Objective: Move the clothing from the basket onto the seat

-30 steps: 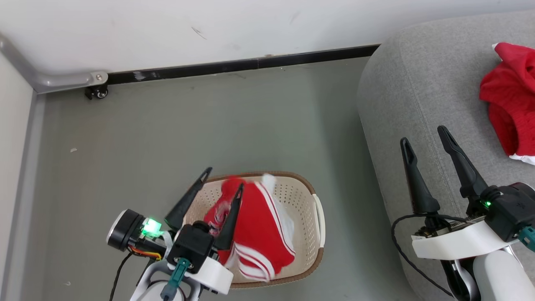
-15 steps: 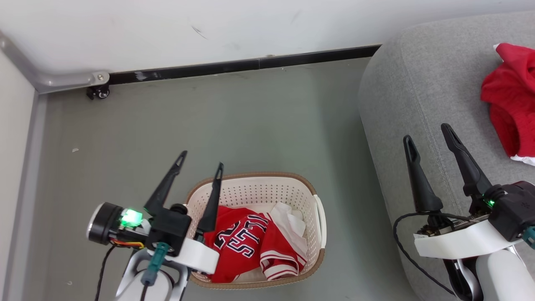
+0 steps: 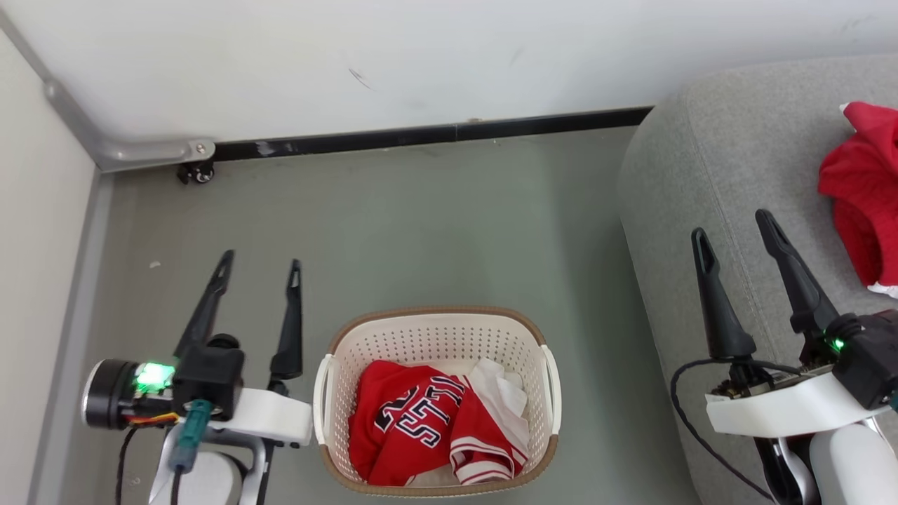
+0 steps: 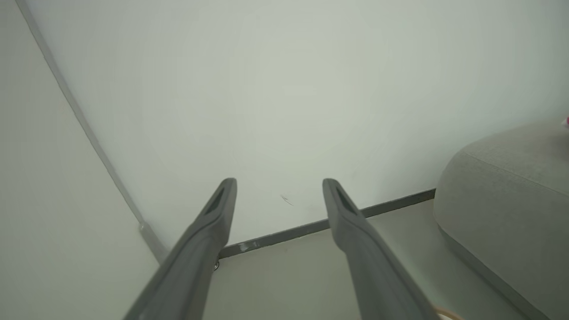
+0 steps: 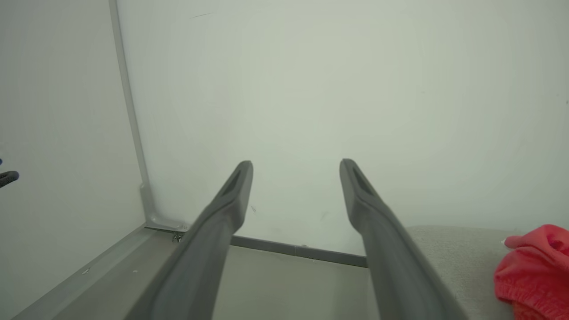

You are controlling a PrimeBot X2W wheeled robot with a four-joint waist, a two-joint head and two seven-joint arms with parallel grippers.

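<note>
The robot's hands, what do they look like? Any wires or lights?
The left gripper and right gripper each have two long, pointy black fingers on a black block. Behind sits a smooth white shell. A small green light glows on each wrist, a thin black cable loops below the right one, and the left has a teal plug.
</note>
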